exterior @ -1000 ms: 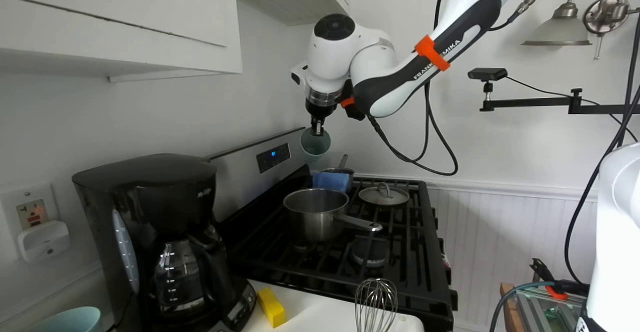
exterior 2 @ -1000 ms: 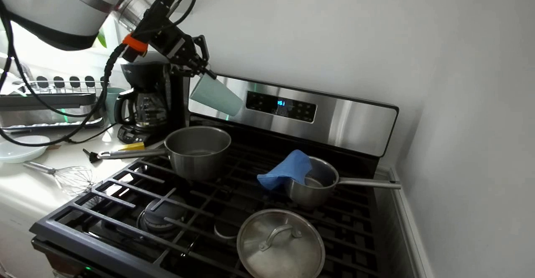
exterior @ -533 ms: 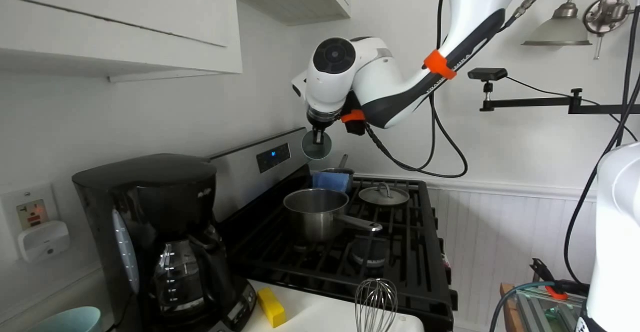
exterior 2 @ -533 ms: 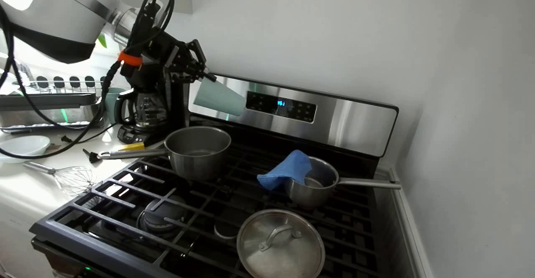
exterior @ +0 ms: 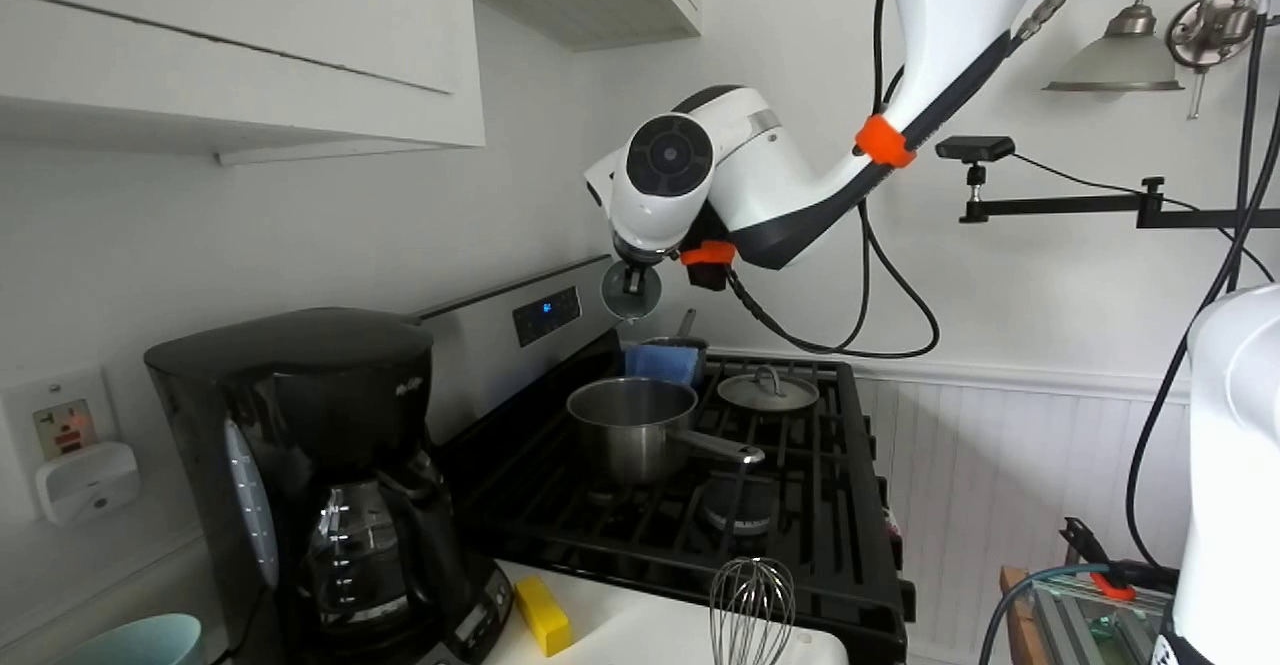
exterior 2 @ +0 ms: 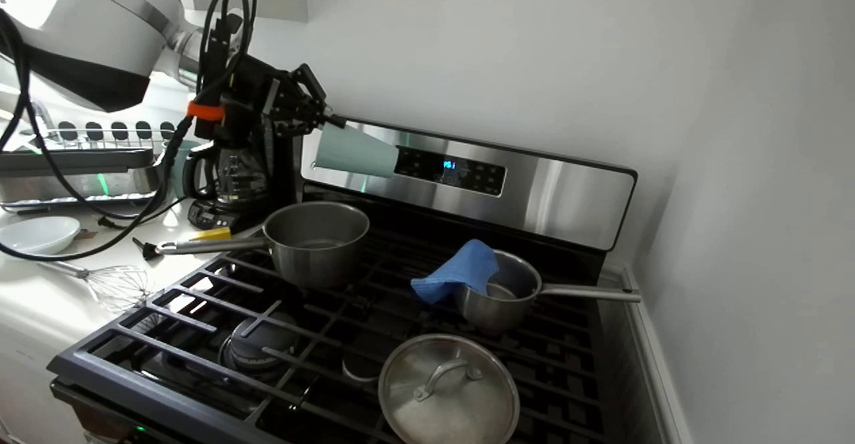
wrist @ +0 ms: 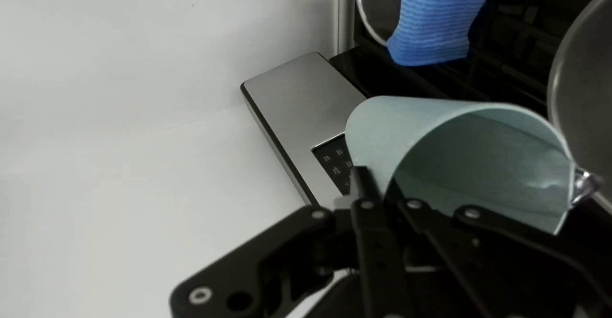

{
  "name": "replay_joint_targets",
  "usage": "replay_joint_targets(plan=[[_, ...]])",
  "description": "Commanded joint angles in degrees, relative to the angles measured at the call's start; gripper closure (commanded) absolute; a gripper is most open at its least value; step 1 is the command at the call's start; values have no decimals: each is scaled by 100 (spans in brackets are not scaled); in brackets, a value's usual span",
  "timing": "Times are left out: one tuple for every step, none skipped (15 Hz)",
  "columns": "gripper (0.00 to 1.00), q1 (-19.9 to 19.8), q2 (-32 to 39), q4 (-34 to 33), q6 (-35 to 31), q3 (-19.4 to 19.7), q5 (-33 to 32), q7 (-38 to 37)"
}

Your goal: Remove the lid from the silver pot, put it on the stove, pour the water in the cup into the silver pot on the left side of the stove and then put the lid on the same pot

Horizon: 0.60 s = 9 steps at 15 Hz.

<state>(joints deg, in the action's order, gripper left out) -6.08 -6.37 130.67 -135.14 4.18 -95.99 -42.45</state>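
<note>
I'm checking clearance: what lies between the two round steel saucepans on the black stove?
A blue ribbed cloth, draped over the rim of one saucepan; both exterior views show it.

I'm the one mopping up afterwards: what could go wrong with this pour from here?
What looks like water hangs at the lip of the tipped cup, well above the silver pot; in the wrist view it appears right by that pot's rim, so some might splash onto the stove.
The gripper is shut on only the cup's wall near its mouth, so the cup could twist or slip.
</note>
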Motion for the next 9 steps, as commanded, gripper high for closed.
replay_joint_targets(plan=[[99, 134, -21, 65, 247, -18, -507, -636], [99, 155, -17, 69, 289, -21, -597, -747], [99, 173, -12, 74, 339, -24, -686, -842], [99, 193, -11, 77, 379, -24, -747, -900], [99, 204, -7, 86, 409, -20, -773, -924], [99, 213, -2, 92, 438, -20, -785, -946], [99, 218, 6, 96, 468, -18, -816, -962], [99, 225, 8, 102, 492, -16, -852, -975], [99, 228, 7, 112, 508, -14, -888, -994]])
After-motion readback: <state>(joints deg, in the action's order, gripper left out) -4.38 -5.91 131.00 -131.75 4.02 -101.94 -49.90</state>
